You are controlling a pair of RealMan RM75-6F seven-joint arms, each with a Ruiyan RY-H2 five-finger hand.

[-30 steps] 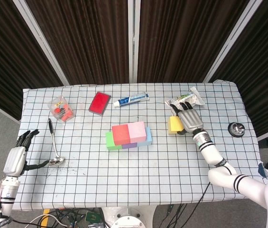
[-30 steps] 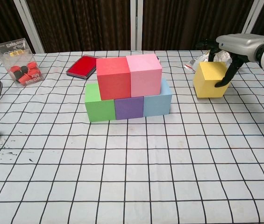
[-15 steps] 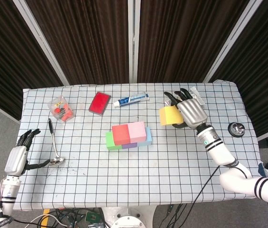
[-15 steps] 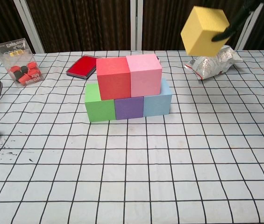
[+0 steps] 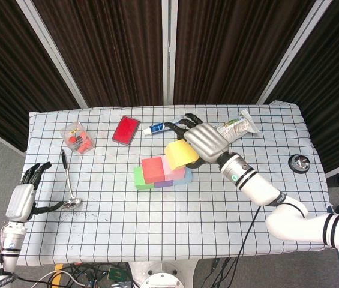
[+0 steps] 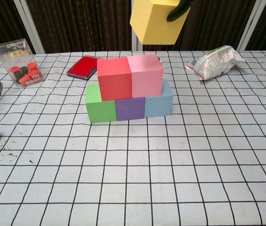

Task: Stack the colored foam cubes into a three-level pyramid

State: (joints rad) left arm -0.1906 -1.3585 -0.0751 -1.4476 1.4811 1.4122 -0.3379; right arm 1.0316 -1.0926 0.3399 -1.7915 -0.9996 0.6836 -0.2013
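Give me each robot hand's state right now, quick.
Left robot hand: open, holds nothing, hangs off the table's left edge.
Right robot hand: holding the yellow cube in the air above the pink cube.

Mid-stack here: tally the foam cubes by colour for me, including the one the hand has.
Green cube: 1
Purple cube: 1
Blue cube: 1
Red cube: 1
Pink cube: 1
Yellow cube, held by right hand: 1
Total: 6
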